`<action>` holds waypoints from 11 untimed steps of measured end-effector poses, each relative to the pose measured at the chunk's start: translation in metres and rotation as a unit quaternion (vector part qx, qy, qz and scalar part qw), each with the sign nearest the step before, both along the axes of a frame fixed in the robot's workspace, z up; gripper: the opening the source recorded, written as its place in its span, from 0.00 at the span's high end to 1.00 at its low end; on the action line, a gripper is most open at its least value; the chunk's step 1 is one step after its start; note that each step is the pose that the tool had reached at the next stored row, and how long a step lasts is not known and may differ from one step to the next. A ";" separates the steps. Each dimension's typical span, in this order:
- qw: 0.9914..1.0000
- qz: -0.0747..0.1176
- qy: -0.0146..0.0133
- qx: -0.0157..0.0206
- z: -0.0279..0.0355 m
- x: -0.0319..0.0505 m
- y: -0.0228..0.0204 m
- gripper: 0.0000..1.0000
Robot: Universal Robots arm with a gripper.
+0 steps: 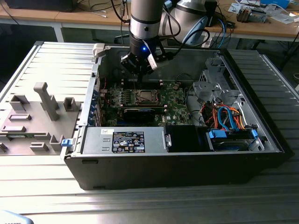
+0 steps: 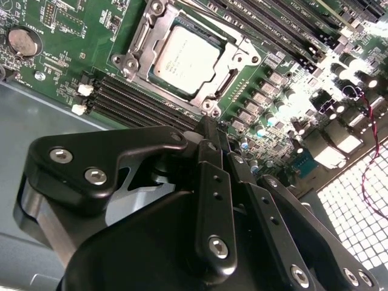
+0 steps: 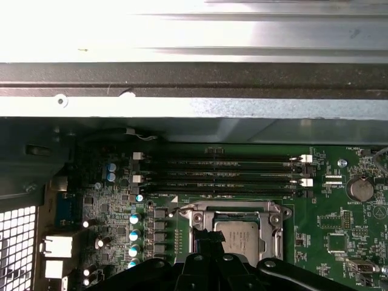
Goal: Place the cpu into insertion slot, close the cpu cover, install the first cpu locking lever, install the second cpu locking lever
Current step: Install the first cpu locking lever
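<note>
Silver chip (image 2: 185, 60) already sits in the socket (image 2: 140, 41), cover (image 2: 237, 56) down. Jaws look closed and empty above it. Coming down crooked could scrape the green board (image 2: 66, 54).

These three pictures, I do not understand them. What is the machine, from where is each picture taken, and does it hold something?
The machine is a robot arm; its gripper hangs inside an open computer case lying on a metal table. The exterior view comes from a camera off the arm that sees the whole scene. Both wrist views come from cameras riding on the arm, looking past the black gripper at the green motherboard. There the cpu, a small silver square, already sits in the insertion slot, with the cpu cover closed around it. The fingers are together and hold nothing, just beside the socket.
</note>
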State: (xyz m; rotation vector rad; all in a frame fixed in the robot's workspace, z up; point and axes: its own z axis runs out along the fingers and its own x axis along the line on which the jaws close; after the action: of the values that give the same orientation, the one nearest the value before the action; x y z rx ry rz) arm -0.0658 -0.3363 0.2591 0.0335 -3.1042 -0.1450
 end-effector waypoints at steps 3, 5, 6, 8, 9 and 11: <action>1.000 0.000 0.000 0.001 0.0000 -0.0002 0.0000 0.89; 1.000 0.000 0.000 0.001 0.0000 -0.0002 0.0000 0.89; 1.000 0.000 0.000 0.001 0.0000 -0.0002 0.0000 0.89; 1.000 0.000 0.000 0.002 0.0000 -0.0003 0.0000 0.89; 1.000 0.000 0.000 0.002 0.0000 -0.0003 0.0000 0.89; 1.000 0.000 0.000 0.002 0.0000 -0.0004 0.0000 0.89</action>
State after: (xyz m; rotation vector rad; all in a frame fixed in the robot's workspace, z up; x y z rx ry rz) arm -0.0661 -0.3362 0.2591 0.0334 -3.1039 -0.1521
